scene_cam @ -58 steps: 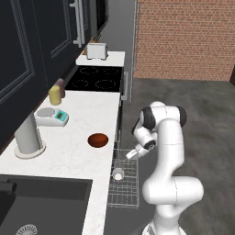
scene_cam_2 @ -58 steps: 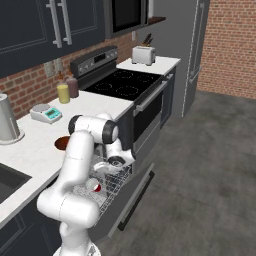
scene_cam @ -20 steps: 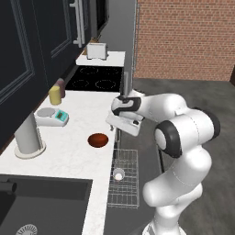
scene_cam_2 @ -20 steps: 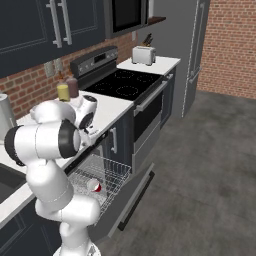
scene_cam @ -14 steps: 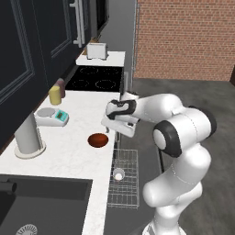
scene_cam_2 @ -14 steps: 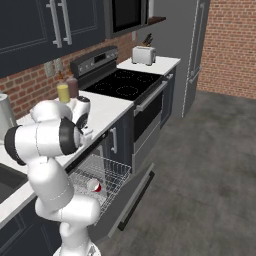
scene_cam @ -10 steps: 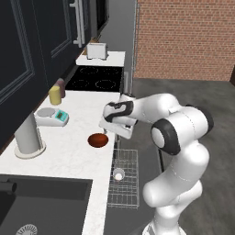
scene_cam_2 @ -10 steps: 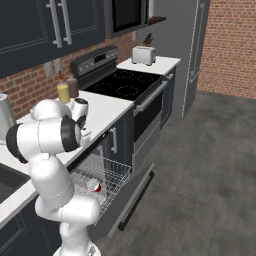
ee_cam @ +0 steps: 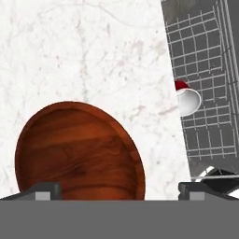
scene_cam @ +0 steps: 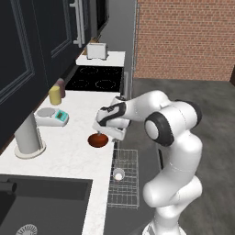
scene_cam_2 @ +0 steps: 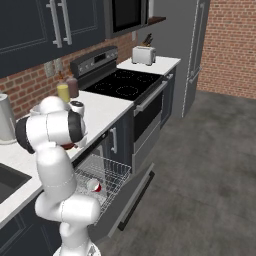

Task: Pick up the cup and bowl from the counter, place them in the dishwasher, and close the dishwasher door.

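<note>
The claw [ee_cam: 116,189] is hanging over the counter [ee_cam: 93,51] with its jaws spread wide, gripping nothing. Directly under it, the bowl [ee_cam: 79,151] is sitting upright on the white stone, partly between the two fingertips [ee_cam: 44,190]. Beyond the counter edge to one side, the cup [ee_cam: 186,99] is lying on its side in the dishwasher [ee_cam: 205,70] rack.
</note>
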